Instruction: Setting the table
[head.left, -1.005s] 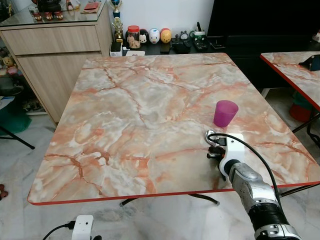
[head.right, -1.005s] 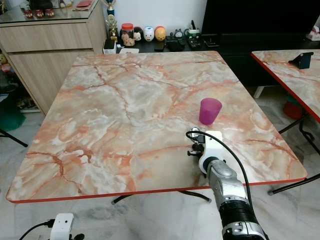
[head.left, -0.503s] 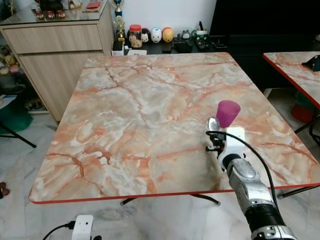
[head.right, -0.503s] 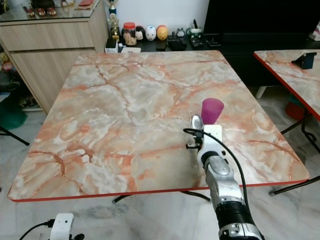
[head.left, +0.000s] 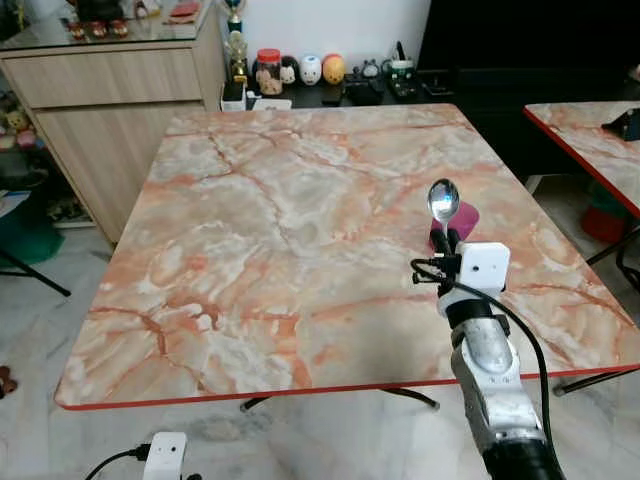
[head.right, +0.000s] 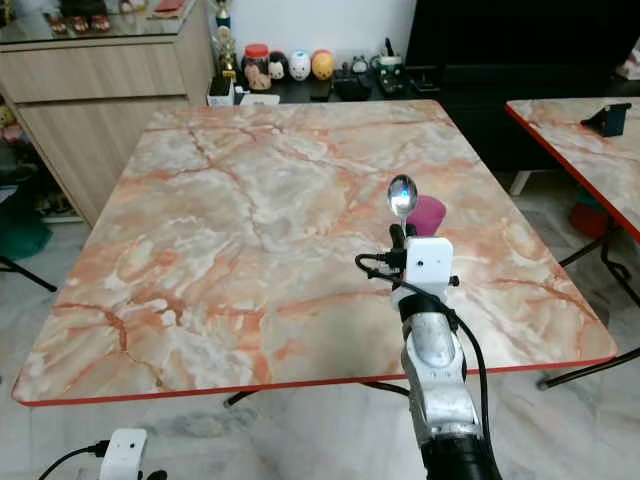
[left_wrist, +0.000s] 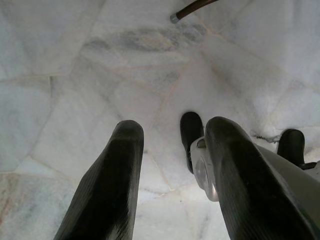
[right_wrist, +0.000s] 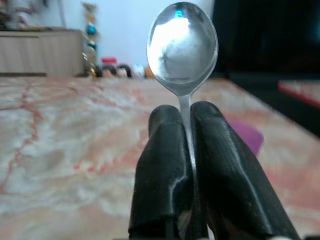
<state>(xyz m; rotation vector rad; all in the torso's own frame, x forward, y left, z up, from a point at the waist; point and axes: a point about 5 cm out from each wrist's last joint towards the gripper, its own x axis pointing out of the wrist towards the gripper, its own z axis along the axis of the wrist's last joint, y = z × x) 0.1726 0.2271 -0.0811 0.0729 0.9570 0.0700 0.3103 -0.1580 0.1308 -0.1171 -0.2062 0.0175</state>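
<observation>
Table (head.left: 300, 230): square top of glossy marble-patterned surface, pink-orange veins on grey-white, thin red edge band, dark metal legs below.

Spoon (head.left: 443, 202): polished silver metal, oval bowl, slim handle. Held upright above the right near part of the table, bowl uppermost and reflecting the room. In the right wrist view the handle runs down between the two fingers.

Right gripper (right_wrist: 186, 120): two long black fingers of ribbed matte texture, clamped tight on the spoon handle. White box-shaped camera housing and a black cable sit behind it on the silver arm (head.left: 490, 370), which rises from the near right.

Cup (head.left: 464, 216): translucent purple plastic, on the table's right side, partly hidden behind the spoon and gripper.

Left gripper (left_wrist: 170, 165): black fingers parted with nothing between them, hanging over pale grey veined marble floor tiles (left_wrist: 75, 65).

Sideboard (head.left: 110, 110): light wood-grain, far left. Low dark shelf (head.left: 330, 95) at the far wall with small round figurines and a red-lidded jar. Second table (head.left: 590, 150) of the same pattern at right.

Change: one second ago the right gripper lay low near the table's near edge, with the cup standing plainly visible beyond it; the arm has since risen and the spoon now stands vertical in front of the cup.
</observation>
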